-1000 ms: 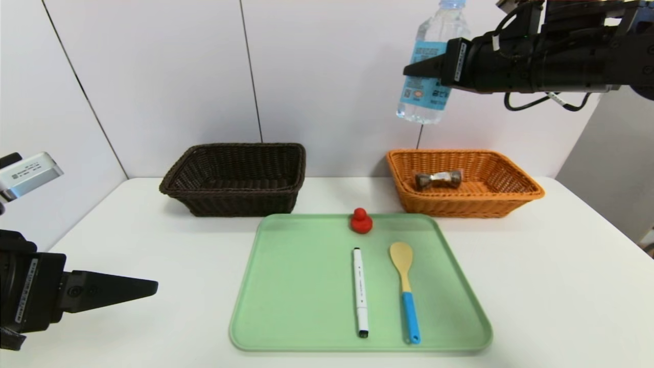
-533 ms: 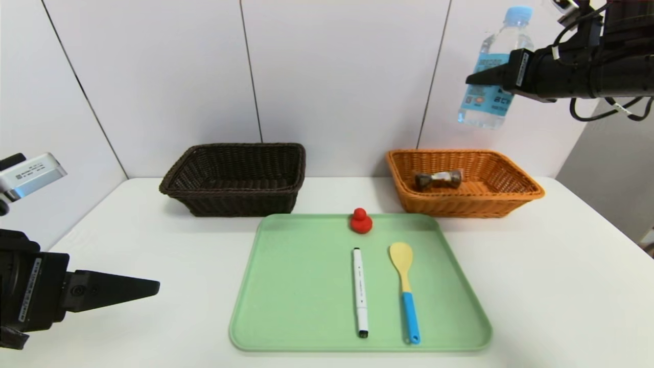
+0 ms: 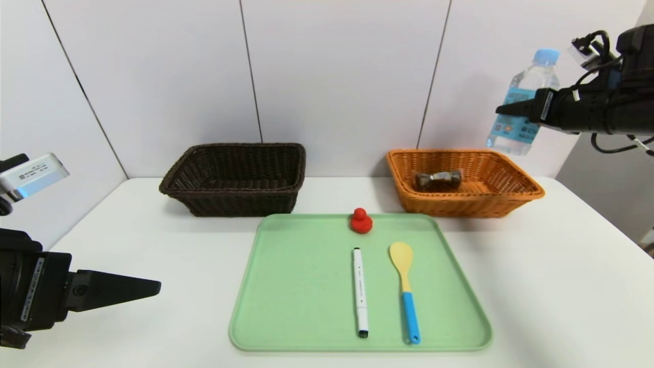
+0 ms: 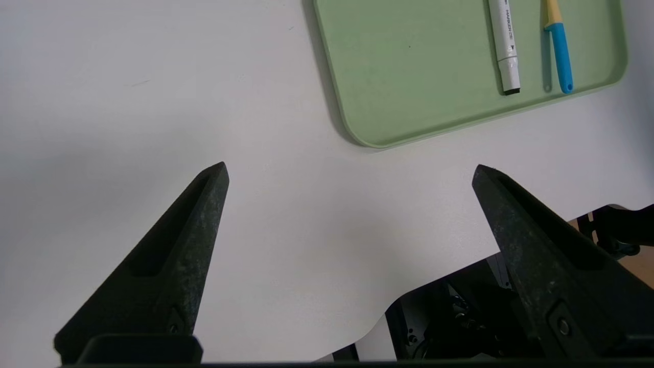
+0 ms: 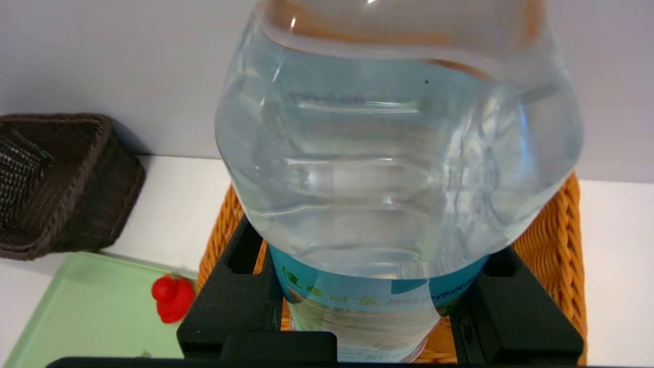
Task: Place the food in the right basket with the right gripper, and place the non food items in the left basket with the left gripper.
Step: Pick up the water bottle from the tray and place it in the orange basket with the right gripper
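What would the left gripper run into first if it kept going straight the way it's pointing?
Probably the bare table. The open left gripper points down and toward the green tray, with only white tabletop directly ahead. The tray's near corner lies farther along, slightly off that line, though depth is hard to judge.

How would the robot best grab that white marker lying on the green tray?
Grip the white marker across the middle of its barrel, coming straight down from above. It lies flat, running front to back, with bare green tray on its left and the spoon apart on its right, leaving room for fingers.
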You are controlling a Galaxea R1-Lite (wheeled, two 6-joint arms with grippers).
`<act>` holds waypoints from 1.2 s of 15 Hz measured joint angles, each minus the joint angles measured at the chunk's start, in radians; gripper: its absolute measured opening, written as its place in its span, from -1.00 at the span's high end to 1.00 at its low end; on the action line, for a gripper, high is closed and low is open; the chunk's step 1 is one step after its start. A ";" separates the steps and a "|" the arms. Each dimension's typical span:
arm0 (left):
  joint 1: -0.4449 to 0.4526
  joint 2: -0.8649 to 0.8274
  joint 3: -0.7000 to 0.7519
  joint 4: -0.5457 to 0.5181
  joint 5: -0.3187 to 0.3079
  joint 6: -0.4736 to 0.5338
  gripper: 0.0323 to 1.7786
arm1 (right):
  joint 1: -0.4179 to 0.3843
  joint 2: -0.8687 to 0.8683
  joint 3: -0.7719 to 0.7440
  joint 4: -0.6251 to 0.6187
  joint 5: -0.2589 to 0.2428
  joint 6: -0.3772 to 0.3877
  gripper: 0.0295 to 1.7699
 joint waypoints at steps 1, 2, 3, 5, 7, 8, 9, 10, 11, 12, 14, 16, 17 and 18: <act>0.000 0.000 0.000 0.000 0.000 0.000 -0.90 | -0.005 0.006 0.034 -0.033 0.000 0.001 0.06; 0.000 -0.001 0.000 0.000 0.001 0.000 -0.90 | -0.007 0.012 0.064 -0.073 -0.001 0.000 0.06; 0.000 -0.002 0.000 0.000 0.000 0.000 -0.90 | -0.008 0.017 0.096 -0.110 0.000 0.000 0.06; 0.000 -0.004 0.004 0.000 0.000 0.000 -0.90 | -0.011 0.029 0.128 -0.127 -0.003 -0.007 0.06; 0.000 -0.009 0.010 0.000 0.000 0.000 -0.90 | -0.019 0.042 0.138 -0.158 -0.003 -0.018 0.06; 0.000 -0.011 0.012 0.000 0.000 0.000 -0.90 | -0.020 0.049 0.143 -0.186 -0.006 -0.024 0.06; 0.000 -0.014 0.014 0.001 0.000 0.000 -0.90 | -0.020 0.056 0.155 -0.222 -0.009 -0.032 0.06; 0.000 -0.017 0.015 0.001 0.000 0.000 -0.90 | -0.020 0.061 0.170 -0.254 -0.015 -0.043 0.06; 0.000 -0.019 0.016 0.001 0.000 0.000 -0.90 | -0.020 0.064 0.187 -0.279 -0.026 -0.053 0.06; 0.000 -0.020 0.016 0.001 0.000 0.000 -0.90 | -0.020 0.068 0.203 -0.293 -0.032 -0.059 0.06; 0.000 -0.024 0.016 0.002 0.000 0.000 -0.90 | -0.019 0.080 0.223 -0.337 -0.035 -0.066 0.06; 0.000 -0.028 0.016 0.005 0.000 0.000 -0.90 | -0.019 0.091 0.252 -0.396 -0.038 -0.082 0.06; 0.000 -0.031 0.016 0.006 -0.001 0.000 -0.90 | -0.020 0.094 0.265 -0.406 -0.040 -0.089 0.06; 0.000 -0.033 0.016 0.008 0.000 0.000 -0.90 | -0.020 0.097 0.275 -0.417 -0.045 -0.094 0.06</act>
